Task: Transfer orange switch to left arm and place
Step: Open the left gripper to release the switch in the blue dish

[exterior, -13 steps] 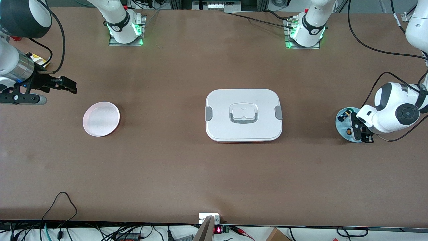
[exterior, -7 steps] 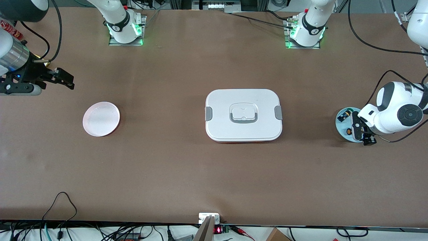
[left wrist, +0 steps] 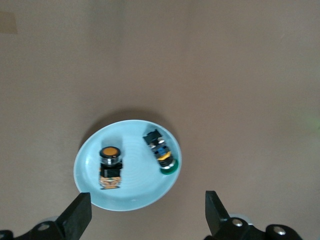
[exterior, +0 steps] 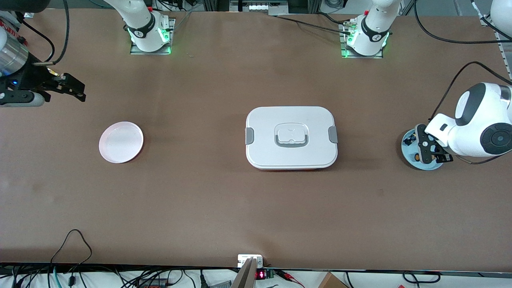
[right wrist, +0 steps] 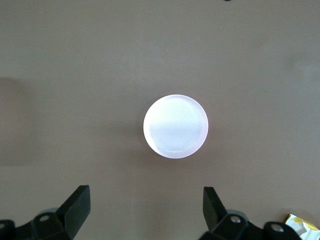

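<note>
- My left gripper [exterior: 431,151] hovers over the blue plate [left wrist: 150,200] at the front view's right edge, fingers spread wide; I'd centre them on the orange switch [left wrist: 110,167], clear of the green-capped switch [left wrist: 161,151].
- The box [exterior: 291,137] sits mid-frame; I'd carry high.
- My right gripper [exterior: 76,89] waits upper left, fingers apart, above the pink plate [exterior: 121,142].

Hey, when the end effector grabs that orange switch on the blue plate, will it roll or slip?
The orange switch lies on its side on the blue plate, and its round cap suggests it may roll. It looks rigid, small and probably light, so the open left end effector could nudge it.
</note>
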Controlling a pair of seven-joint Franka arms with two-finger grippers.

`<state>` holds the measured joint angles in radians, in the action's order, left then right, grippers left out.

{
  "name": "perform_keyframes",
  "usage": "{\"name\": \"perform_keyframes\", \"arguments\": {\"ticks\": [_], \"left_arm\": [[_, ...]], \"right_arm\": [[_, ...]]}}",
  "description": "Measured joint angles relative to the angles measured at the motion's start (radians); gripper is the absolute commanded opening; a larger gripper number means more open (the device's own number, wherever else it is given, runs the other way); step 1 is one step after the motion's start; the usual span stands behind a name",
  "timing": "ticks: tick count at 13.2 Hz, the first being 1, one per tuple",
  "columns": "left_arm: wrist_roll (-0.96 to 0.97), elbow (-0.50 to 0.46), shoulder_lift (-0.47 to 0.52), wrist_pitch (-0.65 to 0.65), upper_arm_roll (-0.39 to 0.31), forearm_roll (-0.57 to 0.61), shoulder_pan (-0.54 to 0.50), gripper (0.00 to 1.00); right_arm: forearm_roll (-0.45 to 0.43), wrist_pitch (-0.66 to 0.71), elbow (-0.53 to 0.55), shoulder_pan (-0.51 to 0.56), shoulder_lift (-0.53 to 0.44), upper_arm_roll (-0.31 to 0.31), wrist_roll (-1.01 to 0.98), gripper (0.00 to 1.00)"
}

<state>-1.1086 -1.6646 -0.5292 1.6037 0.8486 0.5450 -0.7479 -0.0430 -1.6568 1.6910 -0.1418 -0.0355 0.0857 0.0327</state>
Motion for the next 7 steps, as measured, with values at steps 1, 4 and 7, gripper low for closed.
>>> {"name": "perform_keyframes", "arguments": {"ticks": [1,4,7], "left_arm": [[0.065,0.025,0.001,-0.055,0.019,-0.021,0.0,1.0],[0.336,0.113,0.001,-0.233,0.058,-0.085,0.003,1.0],[0.578,0.188,0.029,-0.323,0.065,-0.175,0.038,1.0]], "right_arm": [[0.0,0.0,-0.004,0.0,0.006,0.001,-0.001,1.0],[0.01,-0.001,-0.018,-0.001,0.035,0.0,-0.001,1.0],[0.011,-0.001,-0.03,-0.002,0.048,-0.001,-0.001,1.0]]}}
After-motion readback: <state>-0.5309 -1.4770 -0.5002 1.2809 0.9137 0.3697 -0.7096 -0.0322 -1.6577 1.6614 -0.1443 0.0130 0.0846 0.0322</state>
